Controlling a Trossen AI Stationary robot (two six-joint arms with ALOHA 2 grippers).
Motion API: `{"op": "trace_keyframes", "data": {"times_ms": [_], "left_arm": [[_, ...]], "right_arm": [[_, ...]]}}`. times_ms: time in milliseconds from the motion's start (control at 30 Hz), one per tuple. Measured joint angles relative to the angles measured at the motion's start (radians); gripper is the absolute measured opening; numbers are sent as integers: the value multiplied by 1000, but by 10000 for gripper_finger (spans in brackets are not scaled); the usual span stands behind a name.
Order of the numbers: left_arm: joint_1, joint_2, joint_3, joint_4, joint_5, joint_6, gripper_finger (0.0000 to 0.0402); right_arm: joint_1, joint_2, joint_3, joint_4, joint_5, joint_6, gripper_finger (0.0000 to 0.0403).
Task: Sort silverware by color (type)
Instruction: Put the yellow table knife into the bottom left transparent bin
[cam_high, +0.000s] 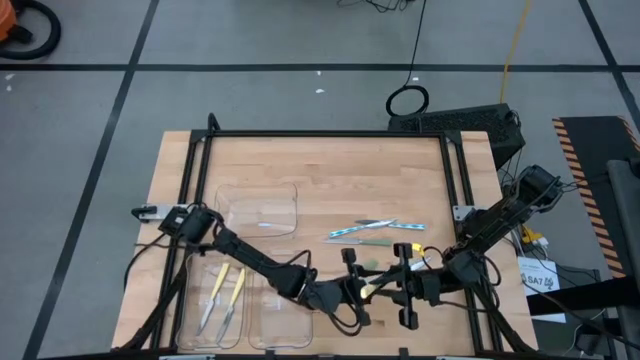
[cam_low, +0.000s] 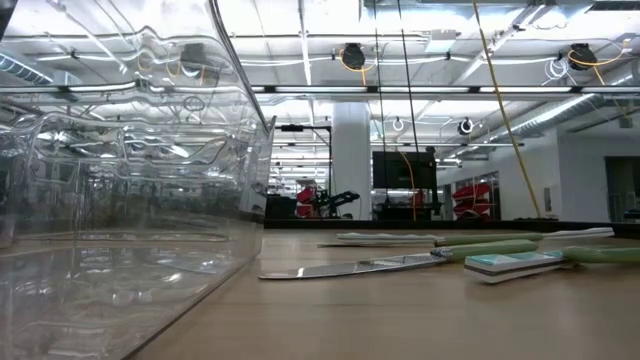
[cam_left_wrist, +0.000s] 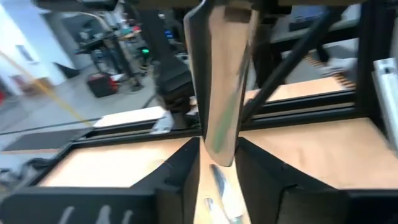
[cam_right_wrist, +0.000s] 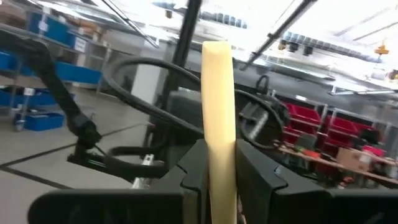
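Closest to my low camera is the clear wall of a tray (cam_low: 130, 200), filling that view's left half. From above, the front-left tray (cam_high: 190, 300) already carries two yellow pieces (cam_high: 225, 297) lying side by side.

The left gripper (cam_high: 358, 292) is out over the front middle of the table. Its fingers are still open around the metal blade (cam_left_wrist: 221, 93) of a yellow knife (cam_high: 371, 290), which stands straight out between them.

The right gripper (cam_high: 388, 288) faces it nose to nose, just above it, fingers clamped on the same knife's yellow handle (cam_right_wrist: 217, 93). So as I read it, only the right arm holds the piece, its long axis running from one pair of fingertips to the other, blade toward the left arm and handle toward the right.

The tray with the yellow pieces sits behind the left gripper, back along its own arm, so the left arm is the nearer one. I would have the left fingers close and then the right fingers let go before anything moves.

Beyond both sets of fingertips lie the loose pieces (cam_high: 375, 232), unsorted, among them a green knife (cam_low: 400, 262) and a blue piece (cam_low: 515, 263), flat on the table (cam_high: 340, 170).

The top is pale wood. Around it is grey floor with dark tape lines, and a bright workshop lies behind.
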Motion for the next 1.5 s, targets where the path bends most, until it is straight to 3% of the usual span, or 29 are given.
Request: {"op": "trace_keyframes", "data": {"times_ms": [233, 433, 600, 733, 967, 1300, 1500], "left_arm": [[-18, -2, 48, 6, -109, -27, 183], [-16, -2, 74, 3, -121, -80, 194], [-19, -2, 74, -16, -214, -90, 156], [-18, -2, 74, -33, -216, -105, 101], [-18, -2, 74, -70, -230, -102, 26], [-19, -2, 74, -87, -224, -74, 7], [-15, -44, 74, -243, -198, -131, 7]], "right_arm": [[4, 0, 0, 4, 72, -13, 53], [4, 0, 0, 10, 73, -28, 53], [4, 0, 0, -4, 144, -59, 53], [11, 0, 0, -24, 218, -100, 53], [13, 0, -1, -28, 252, -125, 59], [21, 0, -1, -34, 253, -155, 62], [55, -31, -1, -41, 375, -181, 88]]}}
